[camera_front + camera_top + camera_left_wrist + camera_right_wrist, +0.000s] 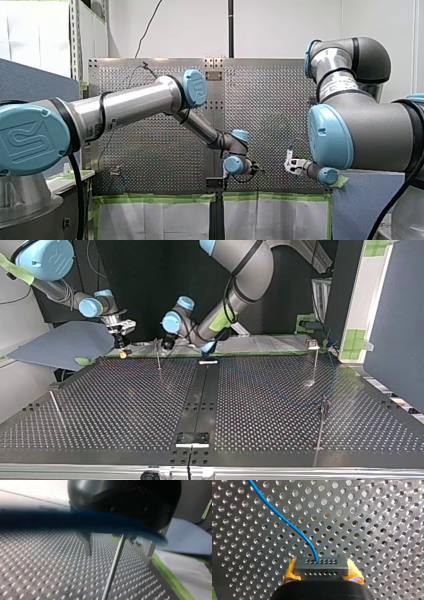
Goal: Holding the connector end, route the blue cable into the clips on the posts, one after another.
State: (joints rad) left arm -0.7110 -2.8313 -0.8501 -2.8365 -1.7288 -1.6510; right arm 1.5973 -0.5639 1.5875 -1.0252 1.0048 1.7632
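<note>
Connector (321, 567) sits clamped in my right tool (322, 572), blue cable (287, 522) running ahead; my left tool (118, 553) gapes wide.

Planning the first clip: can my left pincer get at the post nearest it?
Likely yes: the left pincer is open right at the post, which shows between its fingers; nothing solid in the way.

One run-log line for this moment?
right tool: shut on connector | blue cable: leaves connector, curving over table | left tool: open, post ahead, cable passing close
</note>
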